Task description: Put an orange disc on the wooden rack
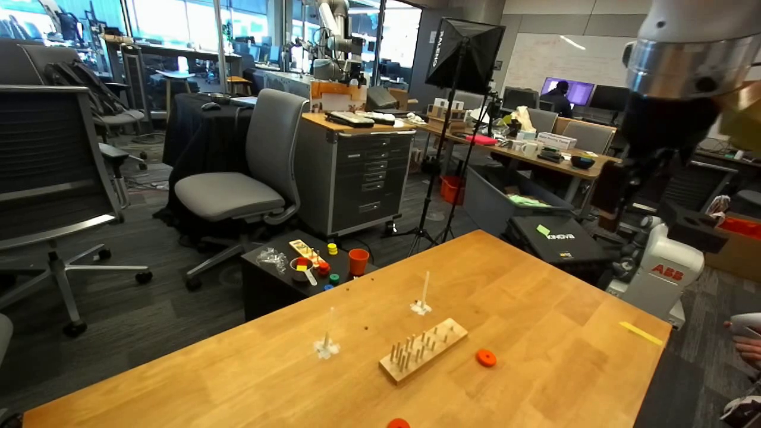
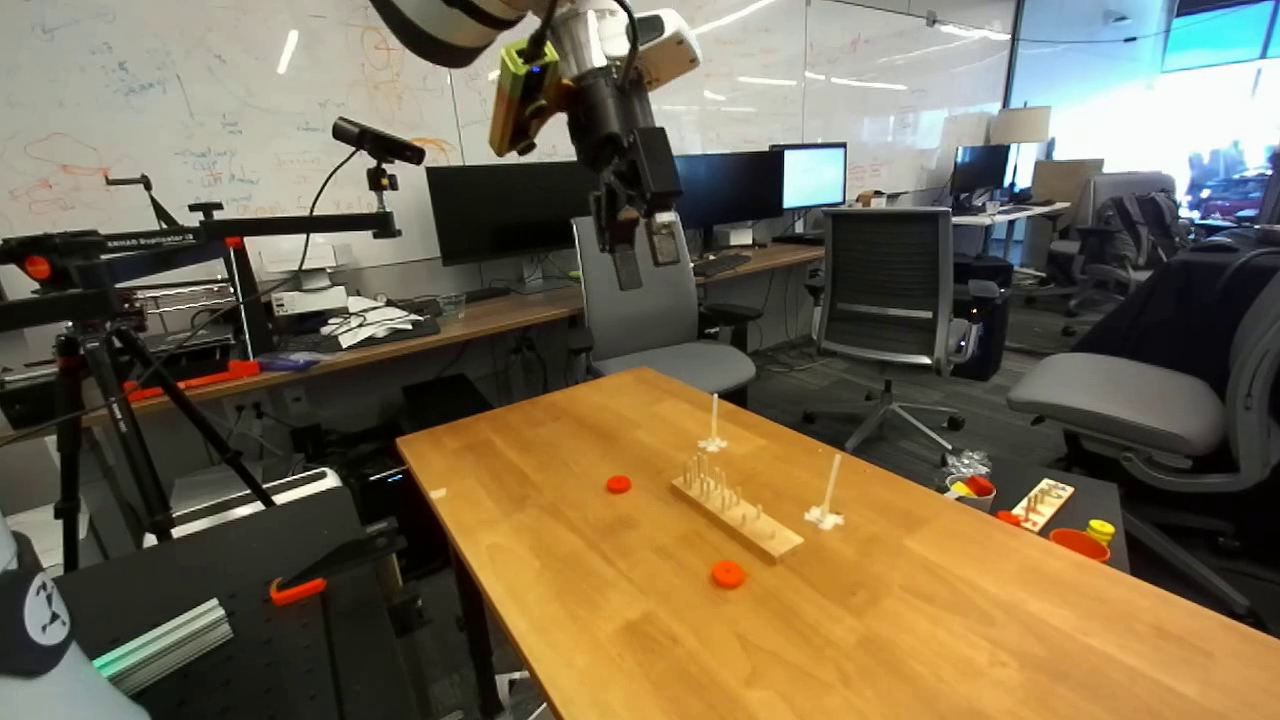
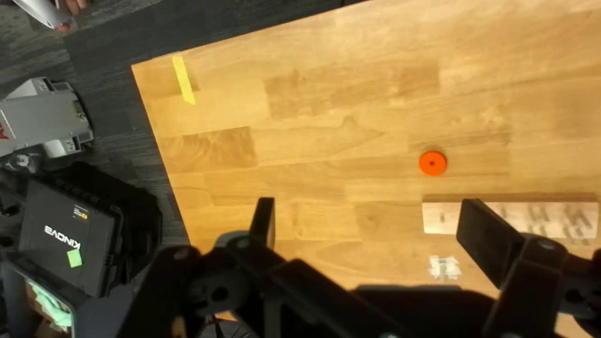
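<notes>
Two orange discs lie flat on the table. The nearer one to the rack's sparse end shows in both exterior views [image 1: 486, 358] [image 2: 728, 574] and in the wrist view [image 3: 432, 163]. The other orange disc [image 2: 619, 484] is cut by the lower edge in an exterior view [image 1: 398, 423] and out of the wrist view. The wooden rack [image 1: 425, 352], a flat board with upright pegs [image 2: 745, 515], carries no disc; one finger partly covers it in the wrist view [image 3: 439, 225]. My gripper [image 2: 645, 255] is high above the table, its fingers wide apart and empty in the wrist view [image 3: 368, 211].
Two thin upright posts [image 1: 425, 291] [image 1: 327, 334] are taped to the table [image 1: 535, 285] beside the rack. Yellow tape [image 3: 184, 80] marks a table corner. A low black stand [image 1: 267, 291] with cups and coloured discs is beyond the table edge.
</notes>
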Controlling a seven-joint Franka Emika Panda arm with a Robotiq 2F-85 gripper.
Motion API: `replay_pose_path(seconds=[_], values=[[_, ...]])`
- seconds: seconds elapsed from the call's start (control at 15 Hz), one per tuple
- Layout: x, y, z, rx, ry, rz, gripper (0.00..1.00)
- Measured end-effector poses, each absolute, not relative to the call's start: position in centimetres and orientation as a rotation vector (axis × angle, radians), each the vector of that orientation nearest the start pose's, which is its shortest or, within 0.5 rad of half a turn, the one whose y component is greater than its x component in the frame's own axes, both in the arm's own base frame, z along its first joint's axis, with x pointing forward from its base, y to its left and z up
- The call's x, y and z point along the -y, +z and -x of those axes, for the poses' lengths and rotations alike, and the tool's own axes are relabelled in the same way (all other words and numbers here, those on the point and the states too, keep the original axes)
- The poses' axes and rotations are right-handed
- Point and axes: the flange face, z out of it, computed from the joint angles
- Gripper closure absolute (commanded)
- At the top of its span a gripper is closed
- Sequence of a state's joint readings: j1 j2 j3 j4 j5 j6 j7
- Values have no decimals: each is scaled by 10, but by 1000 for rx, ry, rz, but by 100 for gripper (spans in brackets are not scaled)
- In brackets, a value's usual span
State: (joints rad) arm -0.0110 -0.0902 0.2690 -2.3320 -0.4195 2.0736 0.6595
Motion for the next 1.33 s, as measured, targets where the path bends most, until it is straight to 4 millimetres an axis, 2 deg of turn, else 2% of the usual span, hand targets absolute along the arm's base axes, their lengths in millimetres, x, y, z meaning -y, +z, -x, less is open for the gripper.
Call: replay_pose_path(seconds=[0.13,0.27,0.47,0.67,1.07,1.2,1.33], values=[[-95,343,-500,-401,62,3491,0],[-85,327,-533,-408,173,3392,0],[-63,325,-567,-419,267,3215,0],[-45,334,-579,-464,315,3129,0],[-45,331,-579,-466,334,3123,0],[-41,308,-581,-507,386,3088,0],[-36,268,-585,-557,454,3046,0]])
